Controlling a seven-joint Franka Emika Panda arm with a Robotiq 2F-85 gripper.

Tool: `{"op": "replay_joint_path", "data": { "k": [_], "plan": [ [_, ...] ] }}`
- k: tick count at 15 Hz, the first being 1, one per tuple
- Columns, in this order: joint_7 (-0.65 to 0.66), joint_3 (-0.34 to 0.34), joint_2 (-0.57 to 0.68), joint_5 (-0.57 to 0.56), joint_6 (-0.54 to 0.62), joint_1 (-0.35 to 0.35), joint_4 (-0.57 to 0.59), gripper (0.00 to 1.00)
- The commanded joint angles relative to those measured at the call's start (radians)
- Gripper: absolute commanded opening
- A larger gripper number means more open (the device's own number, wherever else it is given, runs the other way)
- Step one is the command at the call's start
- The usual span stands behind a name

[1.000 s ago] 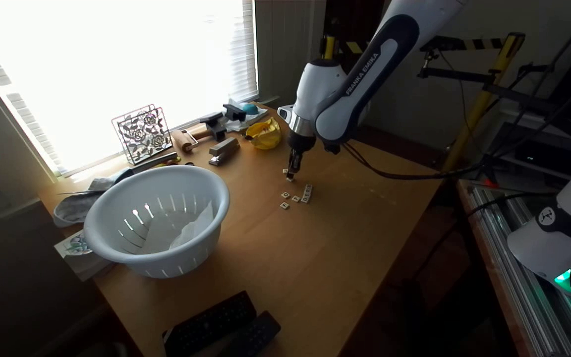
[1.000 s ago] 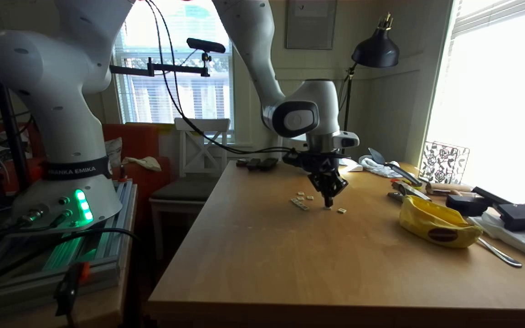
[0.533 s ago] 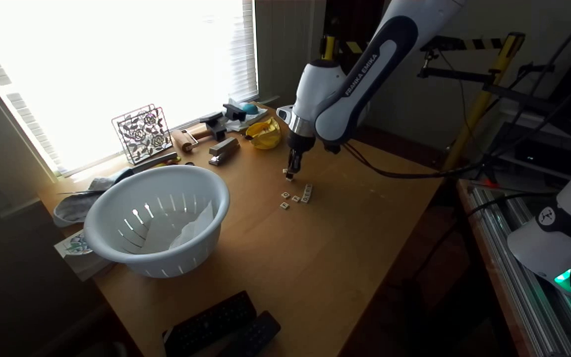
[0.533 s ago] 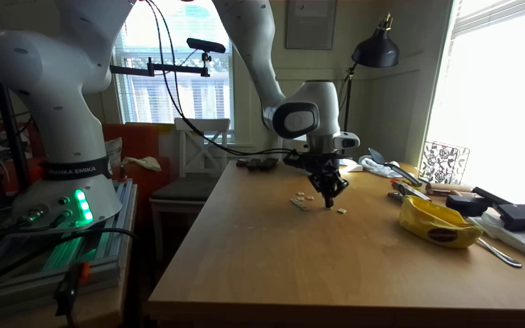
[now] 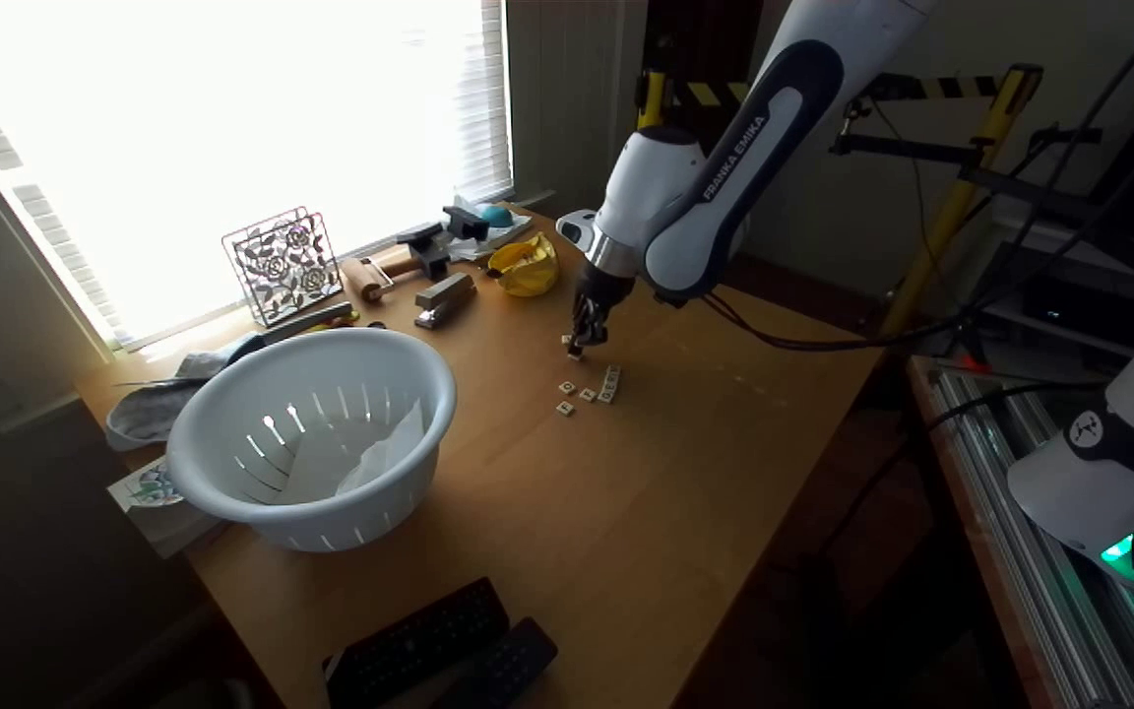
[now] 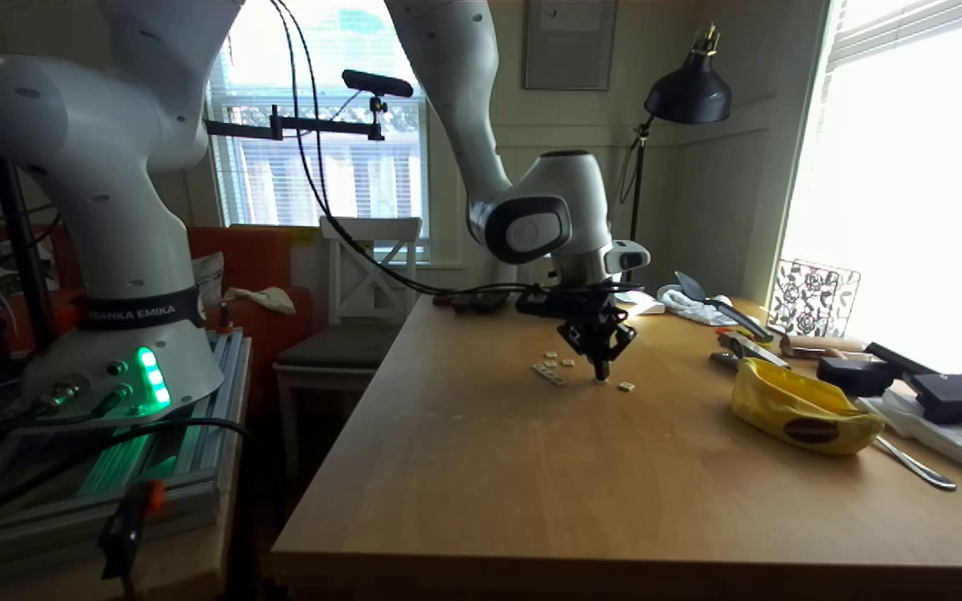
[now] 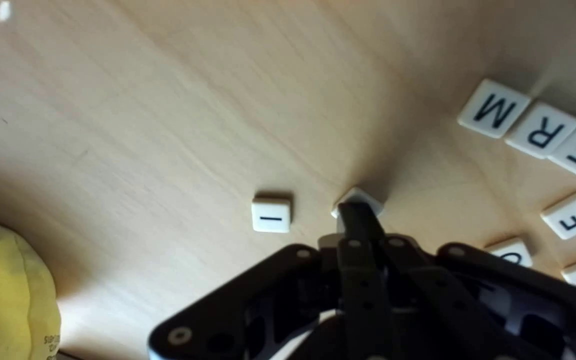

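My gripper [image 7: 353, 206] is shut, its fingers together, and leans at a slant over the table. Its tips rest on or just over a white letter tile [image 7: 355, 193], hiding most of that tile's face; the letter cannot be read. Beside it lies a tile marked with one bar [image 7: 271, 216]. On the other side, tiles with M [image 7: 494, 108], R [image 7: 543, 129] and E stand in a touching row that runs out of the wrist view. Near that row lie two F tiles [image 7: 573, 215] and a partly covered round-lettered tile [image 7: 514, 252]. Both exterior views show the gripper [image 5: 575, 349] low among these tiles.
A white colander [image 5: 360, 517] with paper inside stands on the table, and dark remotes [image 5: 419, 640] lie at an edge. A yellow banana-shaped pouch [image 6: 798, 409], a stapler [image 5: 444, 295], a rolling pin and a metal rose-pattern holder [image 5: 283, 266] line the window side.
The hand has tilted, its upper part leaning toward the robot's base, while the fingertips stay at nearly the same spot on the tile. The tiles show no clear movement.
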Motion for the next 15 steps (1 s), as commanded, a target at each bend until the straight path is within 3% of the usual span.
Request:
{"op": "replay_joint_path", "data": {
  "k": [1, 9, 15],
  "plan": [
    [-0.047, 0.053, -0.012, -0.046, 0.059, -0.069, -0.087, 0.00],
    [-0.054, 0.050, -0.048, -0.145, 0.117, -0.103, -0.178, 0.00],
    [-0.045, 0.003, -0.068, -0.188, 0.126, -0.078, -0.203, 0.00]
  ]
}}
